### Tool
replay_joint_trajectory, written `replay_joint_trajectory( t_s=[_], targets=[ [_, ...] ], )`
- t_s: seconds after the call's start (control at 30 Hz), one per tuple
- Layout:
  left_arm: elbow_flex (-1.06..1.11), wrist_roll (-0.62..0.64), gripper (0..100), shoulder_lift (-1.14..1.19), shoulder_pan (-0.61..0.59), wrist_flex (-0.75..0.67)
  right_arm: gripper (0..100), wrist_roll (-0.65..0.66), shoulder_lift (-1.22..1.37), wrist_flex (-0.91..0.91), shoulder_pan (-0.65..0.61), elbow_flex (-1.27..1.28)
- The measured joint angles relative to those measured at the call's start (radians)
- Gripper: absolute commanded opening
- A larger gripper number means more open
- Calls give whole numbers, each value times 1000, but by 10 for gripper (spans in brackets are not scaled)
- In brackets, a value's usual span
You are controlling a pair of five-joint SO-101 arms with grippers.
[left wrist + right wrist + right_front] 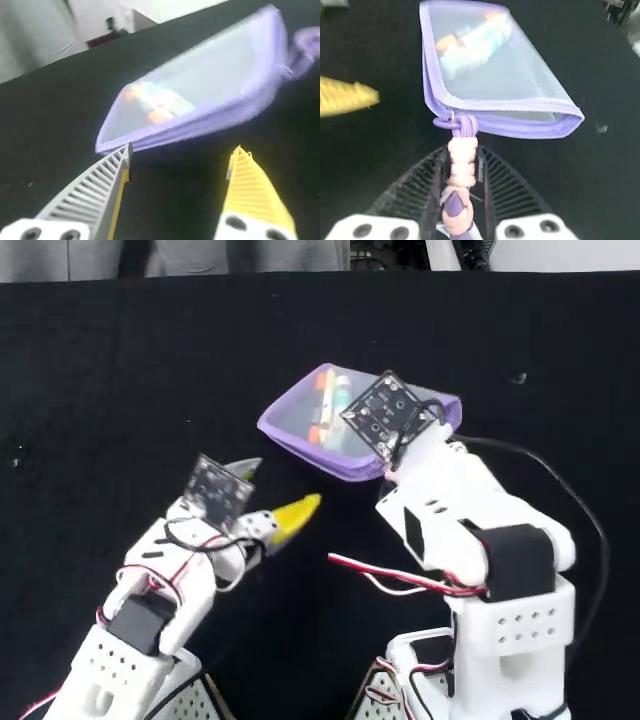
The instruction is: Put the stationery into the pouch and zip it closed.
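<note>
The purple see-through pouch [300, 425] hangs above the black table with coloured stationery [328, 405] inside it. In the right wrist view, my right gripper [462, 165] is shut on the braided purple and pink zipper pull [461, 150] at the corner of the pouch [490, 70]. The stationery [470, 37] shows through its wall. My left gripper [184, 150] is open just short of the long edge of the pouch [215, 95], touching nothing. In the high view the left gripper [275, 495] sits to the pouch's near left.
Black cloth covers the table [120, 370], with bare room to the left and far right of the pouch. Red and white wires [400, 582] hang between the two arms. The left arm's yellow finger [345, 95] shows in the right wrist view.
</note>
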Motion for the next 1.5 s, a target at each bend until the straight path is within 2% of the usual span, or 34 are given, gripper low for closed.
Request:
replay_joint_trajectory(
  t_s=[0.2, 0.37, 0.53, 0.67, 0.93, 1.33, 1.5],
  targets=[
    [-20, -48, 318, 98, 61, 0, 11, -34, 0, 89, -23, -124],
    [-183, -71, 314, 396, 84, -41, 11, -54, 0, 115, -117, -137],
    [-318, -71, 306, 605, 144, -52, 11, -68, 0, 117, -129, -137],
    [-354, -77, 273, 617, 196, -83, 11, -69, 0, 126, -129, -137],
    [-361, -77, 267, 638, 193, -141, 11, -69, 0, 127, -129, -137],
    [-361, -77, 27, 641, 187, -143, 11, -74, 0, 123, -129, -141],
    [-362, -78, 28, 641, 184, -144, 11, -74, 0, 55, 5, -140]
  ],
)
